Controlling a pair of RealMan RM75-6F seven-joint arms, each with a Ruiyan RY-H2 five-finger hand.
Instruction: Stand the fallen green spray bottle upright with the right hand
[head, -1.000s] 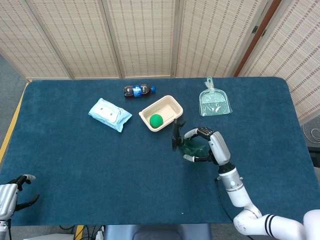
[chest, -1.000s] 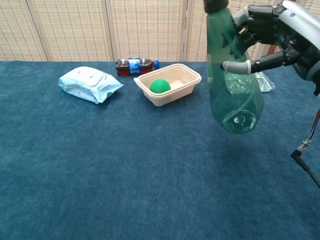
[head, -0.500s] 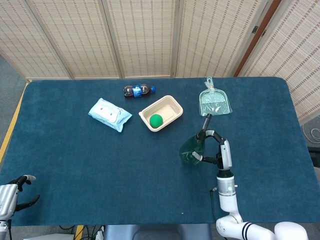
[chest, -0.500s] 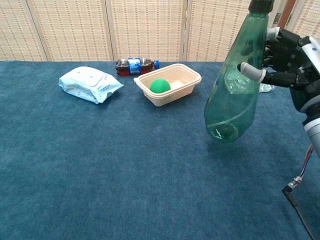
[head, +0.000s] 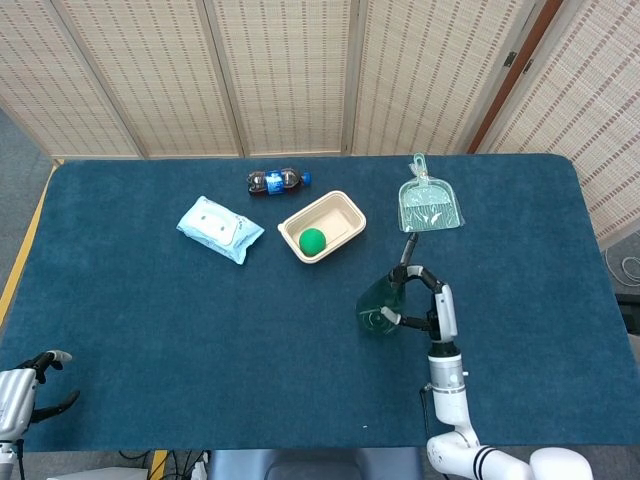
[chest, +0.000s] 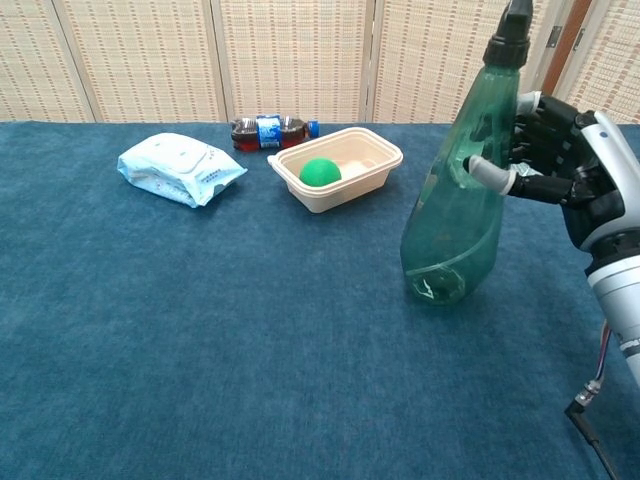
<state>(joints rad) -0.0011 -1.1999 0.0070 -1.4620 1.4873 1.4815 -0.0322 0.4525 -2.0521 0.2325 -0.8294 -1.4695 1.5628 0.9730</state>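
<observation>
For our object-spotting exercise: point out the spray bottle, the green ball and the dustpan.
Spray bottle (chest: 455, 235): chest view, on its green body.
Green ball (chest: 320, 171): chest view, on the ball's middle, inside the tray.
Dustpan (head: 430, 208): head view, on the pan's flat part.

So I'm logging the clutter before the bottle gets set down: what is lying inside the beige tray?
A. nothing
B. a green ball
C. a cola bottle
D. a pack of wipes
B: a green ball lies inside the beige tray; the wipes pack and cola bottle lie outside it on the table.
</observation>
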